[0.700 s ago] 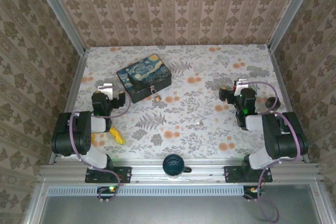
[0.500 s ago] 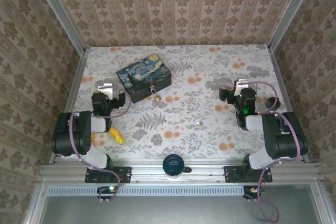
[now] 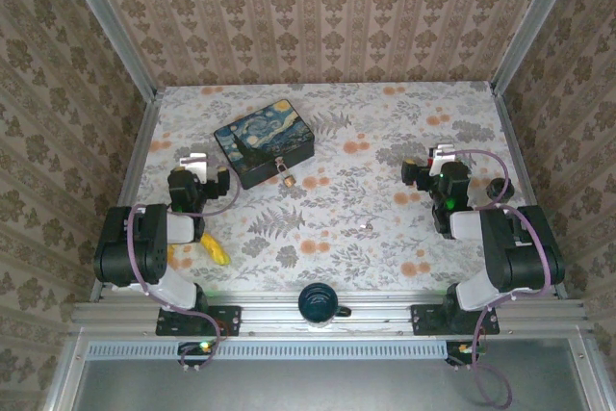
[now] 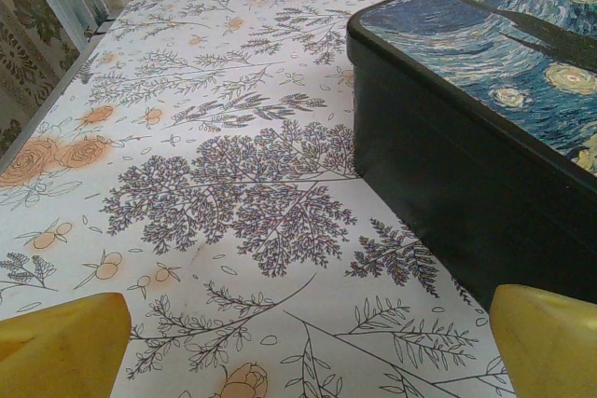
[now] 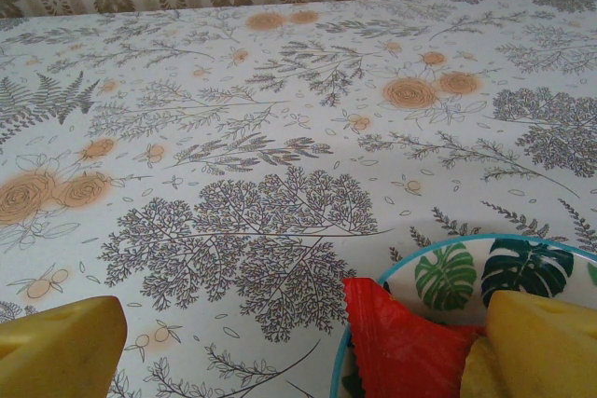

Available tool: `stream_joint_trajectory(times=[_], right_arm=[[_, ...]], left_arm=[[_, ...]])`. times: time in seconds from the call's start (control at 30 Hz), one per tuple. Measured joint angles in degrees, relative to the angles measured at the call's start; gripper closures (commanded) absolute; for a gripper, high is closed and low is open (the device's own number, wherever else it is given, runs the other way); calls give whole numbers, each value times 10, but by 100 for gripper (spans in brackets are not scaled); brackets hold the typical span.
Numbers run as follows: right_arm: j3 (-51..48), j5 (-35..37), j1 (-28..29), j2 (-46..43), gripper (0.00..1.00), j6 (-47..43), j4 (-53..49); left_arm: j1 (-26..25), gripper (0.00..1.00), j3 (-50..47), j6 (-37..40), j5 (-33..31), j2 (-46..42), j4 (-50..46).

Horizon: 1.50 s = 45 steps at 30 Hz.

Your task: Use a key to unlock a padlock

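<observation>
Padlock (image 3: 286,177) is hanging at the front of the painted tin box (image 3: 264,141), key (image 3: 366,228) is lying mid-counter (image 3: 385,132), while left tool (image 4: 303,347) and right tool (image 5: 298,347) are hovering, fingers spread apart.

Blue swirl-painted tin box (image 3: 264,141), brass-gold padlock (image 3: 286,178), yellow banana (image 3: 214,251), floral table (image 3: 385,132) (orange blooms, grey ferns).

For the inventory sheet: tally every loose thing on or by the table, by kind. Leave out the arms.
Painted tin box: 1
Padlock: 1
Key: 1
Banana: 1
Dark mug: 1
Leaf-print plate: 1
Red packet: 1
Dark round object: 1
Total: 8
</observation>
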Motion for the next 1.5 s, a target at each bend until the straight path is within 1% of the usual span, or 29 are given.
stream_joint_trajectory(times=[1.03,1.33,1.5], right_arm=[[0,0,0,0,0,0,0],[3,9,0,-12,0,0,-34],[10,29,0,-67,0,8,-93]], left_arm=[[2,0,0,-2,-2,-3,-2],[9,0,-2,-7,-22,-85,-16],[9,0,-2,-28,-38,-160,-96]])
